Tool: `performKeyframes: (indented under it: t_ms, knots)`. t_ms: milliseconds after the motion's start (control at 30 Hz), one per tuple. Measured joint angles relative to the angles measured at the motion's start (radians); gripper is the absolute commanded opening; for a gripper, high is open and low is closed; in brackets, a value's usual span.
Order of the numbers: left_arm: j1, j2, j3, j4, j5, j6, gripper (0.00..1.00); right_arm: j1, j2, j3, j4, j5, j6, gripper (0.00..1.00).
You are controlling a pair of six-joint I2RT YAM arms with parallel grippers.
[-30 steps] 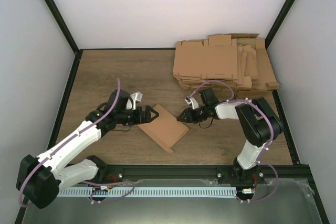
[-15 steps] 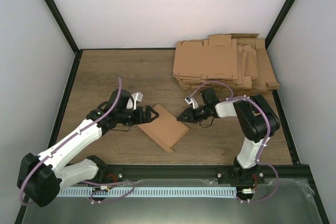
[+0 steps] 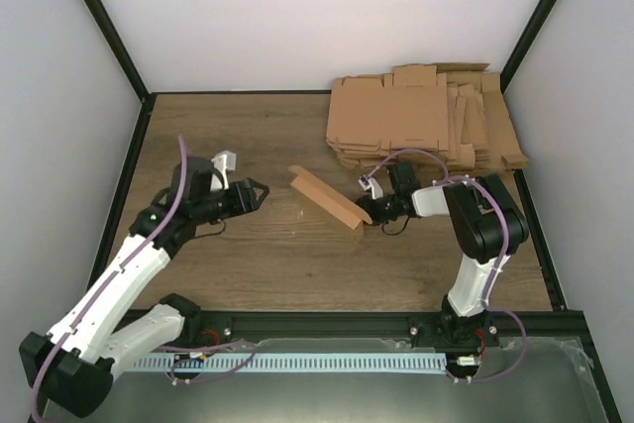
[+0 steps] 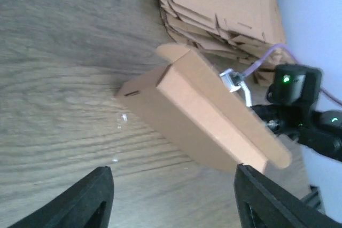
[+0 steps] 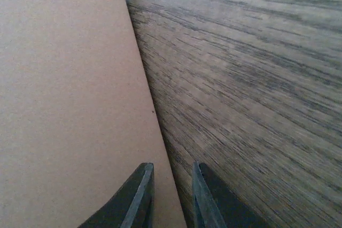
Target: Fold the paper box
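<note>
The left hand (image 3: 254, 191) hovers high over the bench (image 3: 248, 264), fingers spread apart and holding nothing. A little farther in, at mid-bench between the two hands, the paper box (image 3: 325, 197) stands tilted on one long edge. The right hand (image 3: 367, 217) meets its right end. The fingers are nearly together, and the thin cardboard edge runs into the gap between them, so the hand looks clamped on it. The box should be light and stiff but easy to crease, so a folded edge or corner is a safer hold than a loose flap. Farthest back lies a pile of flat blanks (image 3: 416, 121).
</note>
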Motion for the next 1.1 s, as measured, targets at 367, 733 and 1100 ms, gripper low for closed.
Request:
performKeyframes:
  t_ms: [367,733,1100]
  knots:
    - [-0.008,0.239,-0.443,0.404,0.237,-0.14,0.22,0.0,0.024,0.056,-0.024,0.022,-0.013,0.25]
    - [-0.014,0.308,-0.282,0.547,0.272,-0.087,0.29,0.0,0.057,0.227,-0.098,0.124,-0.037,0.26]
    - [-0.015,0.339,-0.219,0.443,0.188,0.023,0.35,0.0,0.0,0.341,-0.216,0.283,-0.032,0.4]
